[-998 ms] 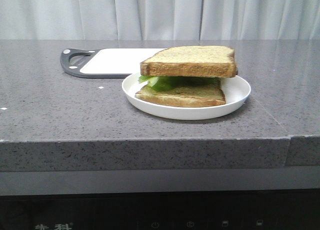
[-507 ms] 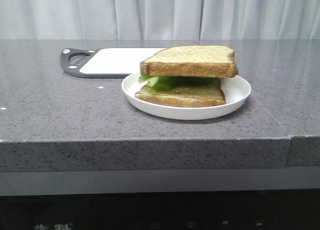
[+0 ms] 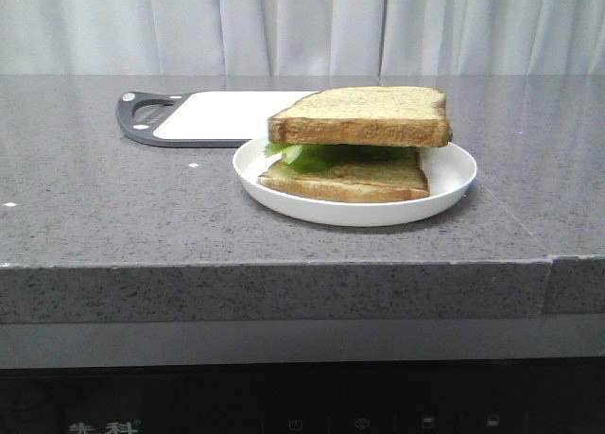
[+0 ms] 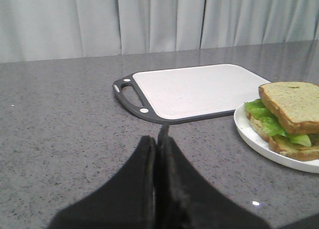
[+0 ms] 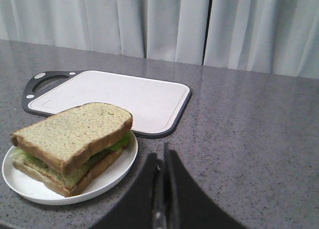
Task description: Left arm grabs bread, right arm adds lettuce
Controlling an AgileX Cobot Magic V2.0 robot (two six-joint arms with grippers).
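In the front view, the plate [image 3: 454, 183] stands in the middle of the frame on the grey counter [image 3: 113, 217]. On it lies a thin lower slice [image 3: 345, 179], then the lettuce [image 3: 301, 155], of which a green edge shows at the left side, and on top the bread [image 3: 359, 115], the thick slice. Behind, toward the upper left, is the cutting board [image 3: 217, 114]. No arm shows in this view.

In the left wrist view, the left gripper [image 4: 156, 156] is at the bottom centre, its two dark fingers pressed together with nothing between them. It is well apart from the sandwich, which sits at the right edge of the frame, the green leaf showing between the slices.

In the right wrist view, the right gripper [image 5: 162, 176] is at the bottom centre, its fingers also together and empty. The sandwich is at the lower left of the frame, near the gripper but not touching it.

I judge that the task is finished: the lettuce is in place, the bread covers it, and both arms are away from the food. Nothing seems left to do.
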